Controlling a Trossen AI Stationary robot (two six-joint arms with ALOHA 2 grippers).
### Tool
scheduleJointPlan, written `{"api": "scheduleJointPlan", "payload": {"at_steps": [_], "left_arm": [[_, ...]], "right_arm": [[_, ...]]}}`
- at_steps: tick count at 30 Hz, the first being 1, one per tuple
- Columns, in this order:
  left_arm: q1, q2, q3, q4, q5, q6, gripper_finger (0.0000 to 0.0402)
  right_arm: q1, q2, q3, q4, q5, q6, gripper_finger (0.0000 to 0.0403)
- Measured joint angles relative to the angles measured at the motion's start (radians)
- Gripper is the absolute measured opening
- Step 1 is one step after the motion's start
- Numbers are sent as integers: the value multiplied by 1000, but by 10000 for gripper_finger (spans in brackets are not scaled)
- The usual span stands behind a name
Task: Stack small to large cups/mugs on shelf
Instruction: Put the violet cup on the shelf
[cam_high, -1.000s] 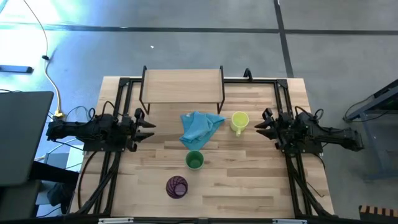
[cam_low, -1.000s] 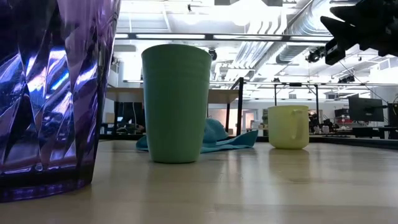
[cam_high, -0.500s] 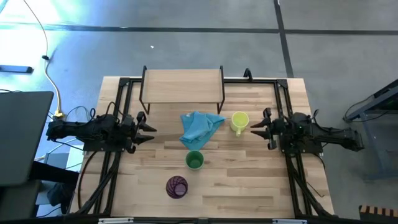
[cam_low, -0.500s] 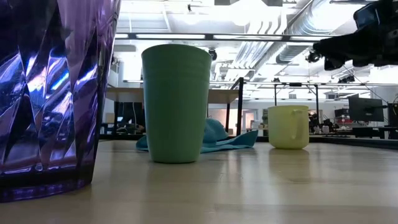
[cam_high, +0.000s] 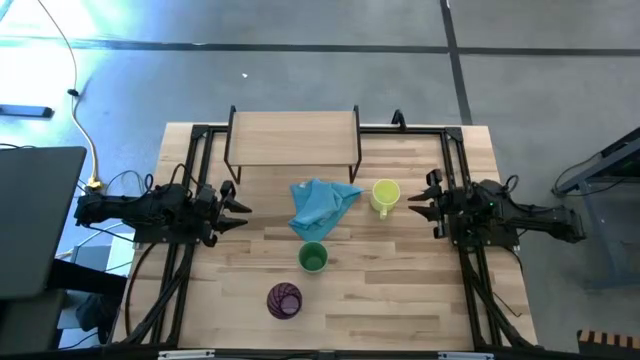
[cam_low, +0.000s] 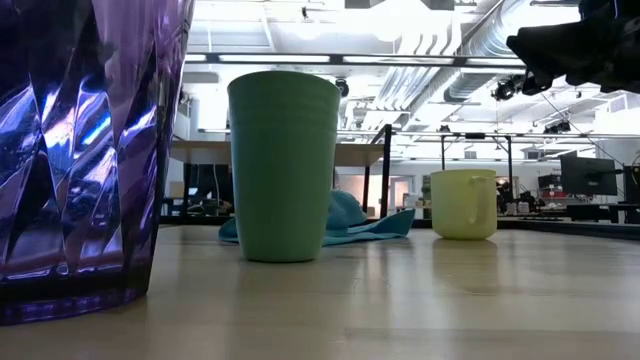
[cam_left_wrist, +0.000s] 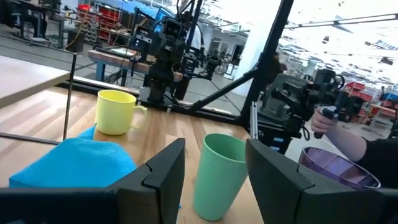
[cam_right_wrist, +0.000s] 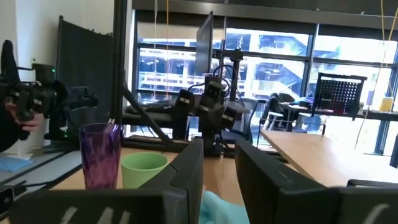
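Short yellow handled mug (cam_high: 385, 195): on table (cam_high: 400, 300), near right tool (cam_high: 421, 206), fingers spread. Probably light, rigid; grip at rim. Left tool (cam_high: 233, 207): spread, waiting at left edge.

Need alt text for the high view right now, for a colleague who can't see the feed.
Overhead view: yellow mug, green cup and purple tumbler stand on the table, none on the shelf. A blue cloth lies mid-table; left tool and right tool wait open at the sides.
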Motion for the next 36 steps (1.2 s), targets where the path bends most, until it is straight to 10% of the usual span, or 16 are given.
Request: {"api": "scheduleJointPlan", "payload": {"at_steps": [36], "left_arm": [[0,0,0,-22,-64,164,156]], "right_arm": [[0,91,29,-13,-104,189,83]]}}
